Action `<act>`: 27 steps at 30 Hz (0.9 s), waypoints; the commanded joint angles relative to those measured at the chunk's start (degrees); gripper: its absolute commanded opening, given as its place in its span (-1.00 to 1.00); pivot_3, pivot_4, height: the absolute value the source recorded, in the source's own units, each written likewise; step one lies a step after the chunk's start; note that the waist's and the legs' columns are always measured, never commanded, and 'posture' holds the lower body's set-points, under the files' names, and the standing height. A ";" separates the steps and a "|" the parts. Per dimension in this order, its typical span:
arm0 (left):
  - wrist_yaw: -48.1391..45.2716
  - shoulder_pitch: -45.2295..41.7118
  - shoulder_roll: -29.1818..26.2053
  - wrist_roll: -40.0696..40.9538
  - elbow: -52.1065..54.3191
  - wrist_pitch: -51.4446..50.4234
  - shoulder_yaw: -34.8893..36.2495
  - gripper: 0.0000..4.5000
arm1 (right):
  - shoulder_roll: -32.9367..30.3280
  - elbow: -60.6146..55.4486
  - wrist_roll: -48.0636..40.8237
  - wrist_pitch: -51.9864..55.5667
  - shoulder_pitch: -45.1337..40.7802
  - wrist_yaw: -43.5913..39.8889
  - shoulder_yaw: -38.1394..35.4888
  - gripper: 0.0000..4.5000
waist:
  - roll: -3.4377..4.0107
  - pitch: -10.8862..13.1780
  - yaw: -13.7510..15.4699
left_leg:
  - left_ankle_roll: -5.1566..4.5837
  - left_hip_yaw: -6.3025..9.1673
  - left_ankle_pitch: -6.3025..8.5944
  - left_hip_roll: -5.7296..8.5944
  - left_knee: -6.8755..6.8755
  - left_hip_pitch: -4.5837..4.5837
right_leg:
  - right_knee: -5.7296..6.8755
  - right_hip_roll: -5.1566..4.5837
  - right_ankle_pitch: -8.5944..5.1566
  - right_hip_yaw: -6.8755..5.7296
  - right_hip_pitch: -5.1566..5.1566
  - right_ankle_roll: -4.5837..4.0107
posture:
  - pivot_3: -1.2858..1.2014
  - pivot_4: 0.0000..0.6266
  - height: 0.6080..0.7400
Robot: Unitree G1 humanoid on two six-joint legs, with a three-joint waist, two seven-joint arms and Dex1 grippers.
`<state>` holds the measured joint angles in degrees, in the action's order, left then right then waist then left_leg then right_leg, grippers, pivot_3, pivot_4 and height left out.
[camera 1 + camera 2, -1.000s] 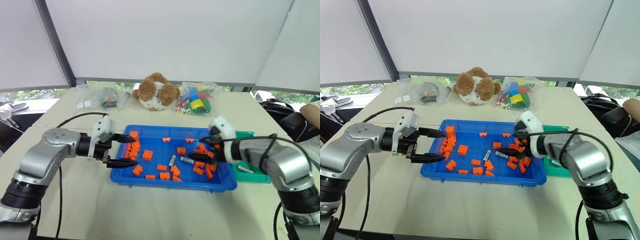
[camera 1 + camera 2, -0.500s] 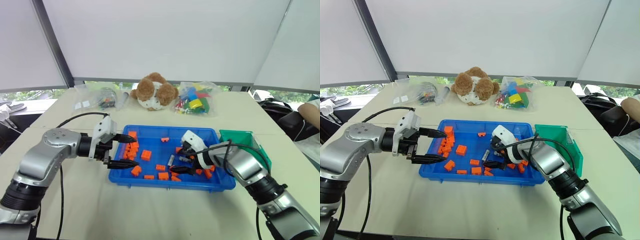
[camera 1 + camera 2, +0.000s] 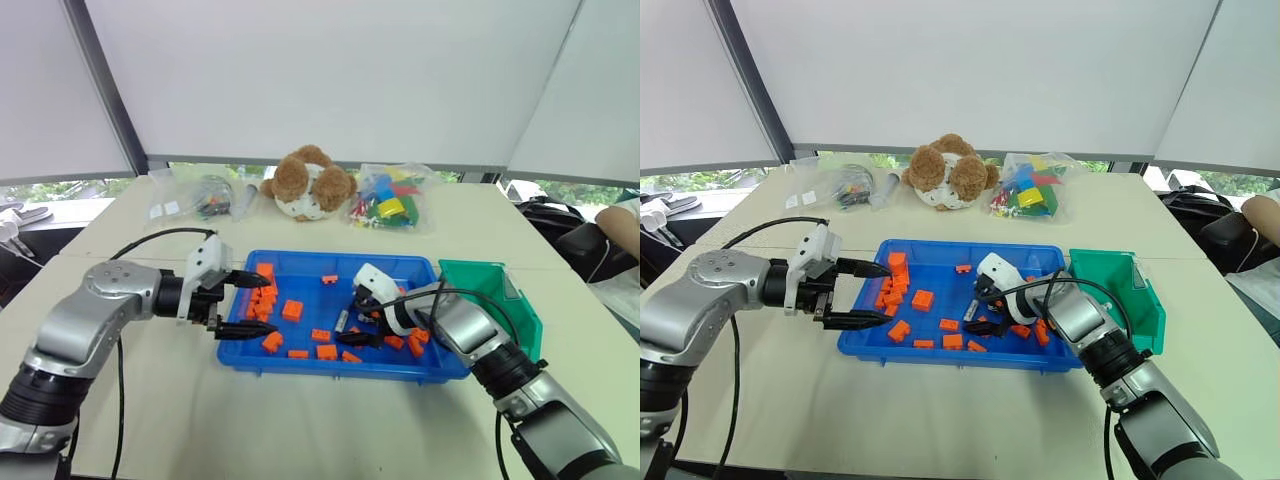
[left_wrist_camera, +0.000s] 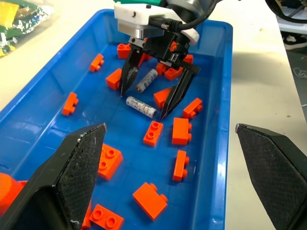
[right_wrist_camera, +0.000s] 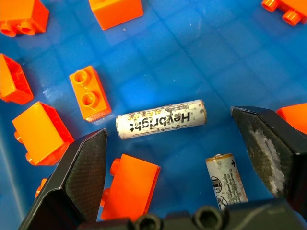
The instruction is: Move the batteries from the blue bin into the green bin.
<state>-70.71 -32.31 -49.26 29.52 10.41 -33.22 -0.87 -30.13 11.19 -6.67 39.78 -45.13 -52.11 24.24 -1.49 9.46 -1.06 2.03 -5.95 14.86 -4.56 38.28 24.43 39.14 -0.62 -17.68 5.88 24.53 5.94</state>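
Batteries: two [image 4: 141, 107] [image 4: 146, 80] seen in blue bin [image 3: 300, 262], right of centre, lying flat among roughly twenty orange blocks [image 3: 294, 310], one near the other, not touching. Green bin [image 3: 495, 290] just right of blue bin, tilted. Right gripper [image 4: 153, 94] low inside blue bin, fingers spread wide, straddling the nearer battery, nothing held. Left gripper [image 3: 256, 304] at blue bin's left end, fingers well apart, empty. On the far side of the table [image 3: 300, 430]: one teddy [image 3: 310, 183], one bag of coloured blocks [image 3: 392, 198], two clear bags [image 3: 195, 196]. Compared with a second ago: right gripper moved left from beside green bin and lower into blue bin; left gripper unmoved
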 commanded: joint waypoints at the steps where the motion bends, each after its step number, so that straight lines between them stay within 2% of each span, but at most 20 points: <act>1: 0.57 -0.16 -0.37 1.18 2.17 0.32 2.17 1.00 | 1.19 0.63 1.48 -0.90 -1.27 -0.49 -0.03 0.76 | 0.00 0.00 -0.01 | 0.00 0.00 0.00 0.00 0.00 0.00 | 0.00 0.00 0.00 0.00 0.00 0.00 | 0.03 -0.52 0.87; 3: 0.76 0.15 -0.40 1.23 2.36 0.31 2.31 1.00 | 1.56 0.75 1.85 -0.82 -1.34 -0.66 -0.21 0.43 | 0.00 0.00 -0.02 | 0.00 0.00 0.00 0.00 0.00 0.00 | 0.00 0.00 0.00 0.00 0.00 0.00 | 0.03 -0.52 0.87; 5: 0.89 0.40 -0.44 1.28 2.46 0.41 2.35 1.00 | 1.82 0.49 2.03 -0.57 -1.36 -0.76 -0.53 -0.01 | 0.00 0.00 -0.02 | 0.00 0.00 0.00 0.00 0.00 0.00 | 0.01 0.00 0.00 0.00 0.00 0.00 | 0.03 -0.52 0.87; 13: 1.44 0.60 -0.49 1.80 2.68 0.35 2.27 1.00 | -1.41 -7.81 1.82 2.74 -2.64 -0.14 -4.59 -0.03 | 0.00 0.00 0.09 | 0.00 0.00 0.00 0.00 0.00 0.00 | 0.01 -0.01 0.00 0.00 0.00 0.00 | 0.03 -0.52 0.87; 17: 1.52 0.77 -0.44 1.91 2.67 0.39 2.23 1.00 | -7.99 -15.71 -1.18 9.40 -3.34 1.62 -15.14 -0.03 | 0.02 0.01 0.37 | 0.00 0.00 0.00 0.00 0.00 0.01 | 0.01 -0.02 0.00 0.00 0.00 0.00 | 0.03 -0.52 0.87; 18: 1.54 0.85 -0.43 1.91 2.71 0.41 2.23 1.00 | -8.81 -16.43 -1.54 10.34 -3.19 2.00 -16.35 -0.03 | 0.02 0.01 0.40 | 0.00 0.00 0.00 0.01 0.00 0.01 | 0.01 -0.03 0.00 0.00 0.00 0.00 | 0.03 -0.52 0.87; 22: 1.58 0.54 -0.10 1.76 2.35 0.58 1.95 1.00 | -18.52 -14.68 1.06 9.02 0.57 4.17 -22.22 -0.03 | 0.00 0.00 0.40 | 0.00 0.00 0.00 0.02 0.00 0.00 | -0.01 -0.03 0.00 -0.01 -0.01 -0.01 | 0.03 -0.52 0.87; 27: 1.39 0.20 0.13 1.59 1.93 0.98 1.60 1.00 | -24.31 -12.60 1.05 7.40 5.82 4.31 -25.64 -0.03 | 0.02 0.00 -0.17 | 0.00 -0.02 0.00 0.01 -0.02 -0.03 | -0.02 -0.01 0.00 0.02 -0.01 -0.01 | 0.03 -0.52 0.87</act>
<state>-69.21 -31.35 -48.89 30.66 11.78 -33.10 -0.56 -52.82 -0.71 -5.82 48.85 -39.53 -47.65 1.11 -1.47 9.46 -1.23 2.03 -5.97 14.86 -4.56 38.24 24.39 39.12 -0.62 -17.68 5.91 24.53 5.94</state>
